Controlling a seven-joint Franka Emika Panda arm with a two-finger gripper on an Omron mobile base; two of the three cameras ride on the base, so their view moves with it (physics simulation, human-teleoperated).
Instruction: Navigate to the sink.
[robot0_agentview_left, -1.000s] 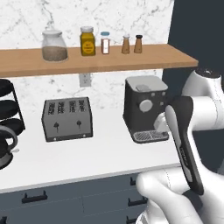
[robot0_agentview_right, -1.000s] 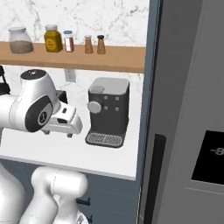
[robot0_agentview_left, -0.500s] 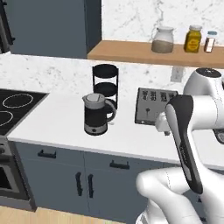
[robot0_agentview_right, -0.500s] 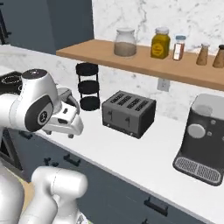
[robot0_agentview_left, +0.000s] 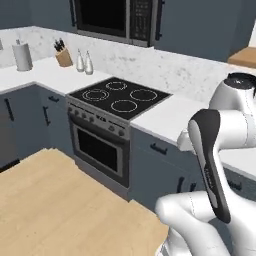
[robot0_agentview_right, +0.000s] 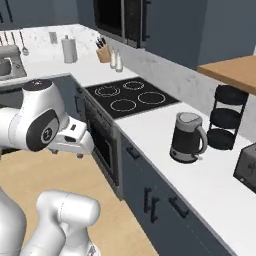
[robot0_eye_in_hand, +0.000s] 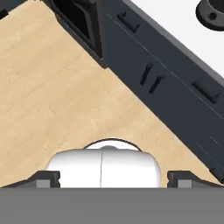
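Observation:
The sink is out of view; a grey shape (robot0_agentview_right: 7, 64) on the far-left counter in the right base view is too cut off to name. My gripper (robot0_agentview_right: 79, 152) hangs off the folded arm, pointing down at the wooden floor (robot0_eye_in_hand: 52, 87). In the hand view its two dark fingertips (robot0_eye_in_hand: 48, 178) stand far apart with nothing between them, so it is open.
A black stovetop (robot0_agentview_left: 120, 96) over an oven (robot0_agentview_left: 100, 150) sits in the dark cabinet run, with a microwave (robot0_agentview_left: 117, 17) above. Knife block (robot0_agentview_left: 63, 55), two shakers (robot0_agentview_left: 84, 62) and paper roll (robot0_agentview_left: 22, 55) stand beyond. Kettle (robot0_agentview_right: 186, 137), tiered rack (robot0_agentview_right: 227, 117) and toaster (robot0_agentview_right: 248, 167) line the right counter.
The whole picture has swept left along the counter: coffee machine and toaster gave way to the kettle, then the stovetop. The base has moved; the arm keeps its pose.

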